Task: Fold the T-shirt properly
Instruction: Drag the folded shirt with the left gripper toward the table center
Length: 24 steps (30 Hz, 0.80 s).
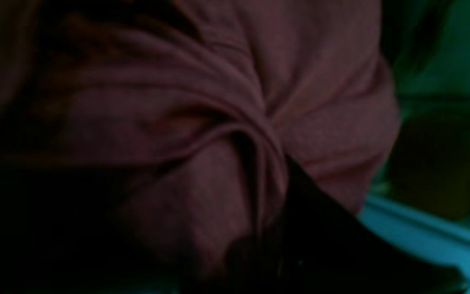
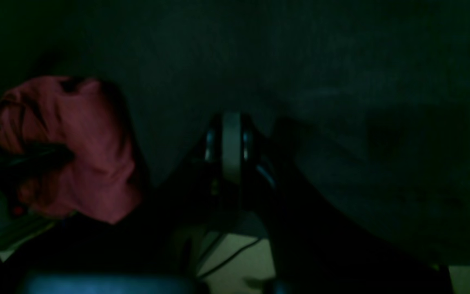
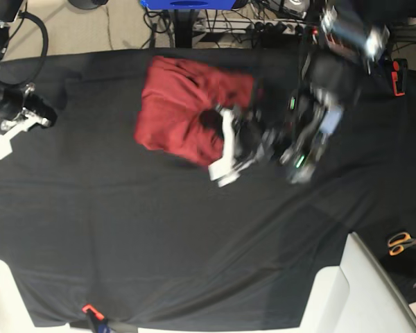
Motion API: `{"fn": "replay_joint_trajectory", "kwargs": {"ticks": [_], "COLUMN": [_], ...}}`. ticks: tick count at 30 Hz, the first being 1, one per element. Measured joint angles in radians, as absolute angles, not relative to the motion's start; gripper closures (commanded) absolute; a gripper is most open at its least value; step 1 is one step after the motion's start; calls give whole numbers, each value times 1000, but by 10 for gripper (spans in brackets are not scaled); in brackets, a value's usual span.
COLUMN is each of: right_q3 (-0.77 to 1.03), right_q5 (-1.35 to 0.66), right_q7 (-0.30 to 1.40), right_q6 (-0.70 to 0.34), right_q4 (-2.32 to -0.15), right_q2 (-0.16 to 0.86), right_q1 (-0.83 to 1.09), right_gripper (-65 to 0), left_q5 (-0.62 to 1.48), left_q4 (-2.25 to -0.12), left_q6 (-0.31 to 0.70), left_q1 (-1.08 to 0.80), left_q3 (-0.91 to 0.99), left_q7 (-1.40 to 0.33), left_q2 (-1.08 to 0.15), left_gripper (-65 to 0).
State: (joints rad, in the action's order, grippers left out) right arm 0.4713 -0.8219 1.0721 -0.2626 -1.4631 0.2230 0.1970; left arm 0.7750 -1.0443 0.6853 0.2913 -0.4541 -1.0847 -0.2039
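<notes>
The brick-red T-shirt (image 3: 180, 111) lies bunched in a rough heap on the black tablecloth (image 3: 159, 236), toward the far middle of the table. My left gripper (image 3: 225, 149) sits at the shirt's right edge, its white fingers over the cloth. In the left wrist view the T-shirt (image 1: 227, 102) fills the frame, and its folds gather into a pinch beside a dark finger (image 1: 312, 216). My right gripper (image 3: 1, 142) rests at the far left of the table, shut and empty. In the right wrist view the right gripper (image 2: 231, 126) has its fingers together, with the T-shirt (image 2: 88, 155) off to the left.
Orange-handled scissors (image 3: 402, 243) lie at the right edge. A white panel (image 3: 347, 298) juts in at the bottom right corner. Cables and a blue object (image 3: 187, 3) sit beyond the far edge of the table.
</notes>
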Motion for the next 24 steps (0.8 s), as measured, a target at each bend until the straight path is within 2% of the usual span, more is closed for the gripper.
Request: {"fn": "replay_joint_trajectory", "kwargs": {"ticks": [7, 12, 18, 24], "right_q3": [471, 471, 471, 477], "right_q5": [-824, -823, -823, -822], "right_q7": [1072, 1073, 1072, 1073], "right_q6": [-263, -263, -263, -263], "right_q4": [-1463, -1463, -1463, -1463], "right_q2": [221, 215, 215, 216], "right_q1": [197, 197, 197, 198], "right_gripper": [0, 0, 0, 0], "left_q5": [768, 563, 308, 168], "left_q4": [-1027, -990, -990, -911], "left_q6": [690, 689, 693, 693], "left_q1": [501, 607, 596, 598], "left_q3": [-803, -985, -1013, -1005], "left_q7": [-1096, -1106, -1034, -998], "left_q2": [-238, -169, -47, 28], "left_gripper": [0, 0, 0, 0]}}
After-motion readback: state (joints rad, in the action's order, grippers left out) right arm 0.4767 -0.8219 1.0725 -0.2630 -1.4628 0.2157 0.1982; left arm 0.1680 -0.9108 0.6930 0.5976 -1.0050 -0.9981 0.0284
